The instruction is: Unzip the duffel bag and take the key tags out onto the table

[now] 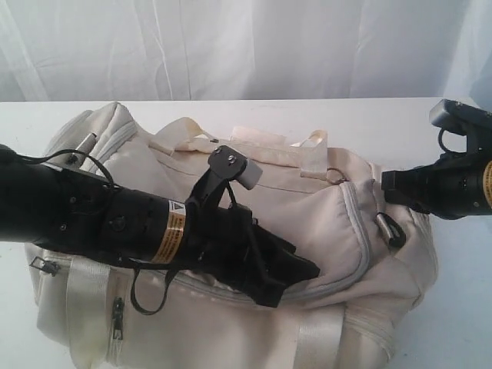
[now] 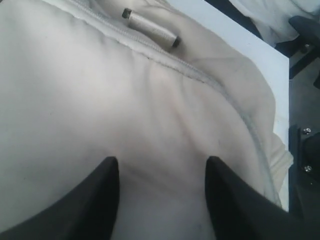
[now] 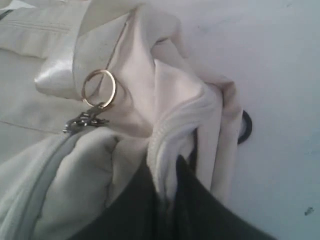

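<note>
Lying on the table: the cream duffel bag (image 1: 307, 200) takes up the middle of the white table (image 1: 453, 323), with its long side running left to right.
Zipper: the grey curved zipper (image 1: 355, 223) looks closed along the stretch that shows. Its slider (image 3: 84, 121) sits at the bag's right end, hooked to a gold metal ring (image 3: 98, 88).
Pull tab: a pale cylindrical pull tab (image 1: 390, 228) lies on the right end, just beside the zipper.
Straps: shiny cream straps (image 1: 261, 142) lie folded along the far side of the bag's top.
Pocket zip: a small dark pocket zip (image 1: 118, 315) runs down the near left face of the bag.
Left gripper: the left gripper (image 1: 304, 270) reaches in from the left across the bag's top. Its jaws are partly open, and both dark fingers (image 2: 95, 200) have their tips against the top panel with only smooth fabric between them.
Right gripper: the right gripper (image 1: 387, 183) is at the bag's right end. It is closed narrow, and its fingers (image 3: 205, 215) pinch a raised fold of cream fabric and ribbed edging.
Backdrop: a white curtain (image 1: 231, 46) hangs beyond the far edge of the table.
</note>
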You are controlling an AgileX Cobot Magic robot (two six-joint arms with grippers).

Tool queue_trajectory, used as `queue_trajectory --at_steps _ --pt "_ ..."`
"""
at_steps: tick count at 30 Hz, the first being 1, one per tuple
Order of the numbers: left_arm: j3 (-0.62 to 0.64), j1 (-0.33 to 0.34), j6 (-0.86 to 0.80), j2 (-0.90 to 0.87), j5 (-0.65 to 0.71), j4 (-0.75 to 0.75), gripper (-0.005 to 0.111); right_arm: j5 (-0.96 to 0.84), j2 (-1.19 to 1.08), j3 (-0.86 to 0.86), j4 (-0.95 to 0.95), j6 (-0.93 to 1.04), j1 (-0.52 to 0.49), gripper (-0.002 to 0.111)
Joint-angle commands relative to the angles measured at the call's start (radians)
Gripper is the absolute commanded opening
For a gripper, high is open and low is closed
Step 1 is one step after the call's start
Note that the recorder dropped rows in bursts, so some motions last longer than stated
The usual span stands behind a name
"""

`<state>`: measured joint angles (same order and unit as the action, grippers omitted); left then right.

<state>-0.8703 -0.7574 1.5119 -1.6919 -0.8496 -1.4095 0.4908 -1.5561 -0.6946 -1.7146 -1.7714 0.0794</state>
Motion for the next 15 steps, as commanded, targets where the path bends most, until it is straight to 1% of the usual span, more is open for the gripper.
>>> queue_trajectory --at_steps 1,4,7,10,12,15 --pt "-0.039 -0.011 -0.022 0.029 -0.044 0.028 0.056 -0.007 -0.001 0.018 -0.03 0.02 -0.009 0.0" --pt "-0.08 -0.01 -0.031 0.053 -0.011 0.063 0.056 -0.018 -0.001 0.018 -0.03 0.022 -0.009 0.0" --pt "-0.128 -0.01 -0.053 0.067 0.074 0.11 0.056 -0.018 -0.001 0.018 -0.03 0.024 -0.009 0.0" --pt "-0.185 -0.01 -0.063 0.06 0.224 0.195 0.056 -0.011 -0.001 0.018 -0.03 0.069 -0.009 0.0" --pt "-0.227 -0.01 -0.081 0.042 0.294 0.197 0.056 -0.002 -0.001 0.018 -0.03 0.104 -0.009 0.0" --pt "-0.298 -0.01 -0.106 -0.003 0.303 0.19 0.056 0.002 -0.001 0.018 -0.03 0.116 -0.009 0.0"
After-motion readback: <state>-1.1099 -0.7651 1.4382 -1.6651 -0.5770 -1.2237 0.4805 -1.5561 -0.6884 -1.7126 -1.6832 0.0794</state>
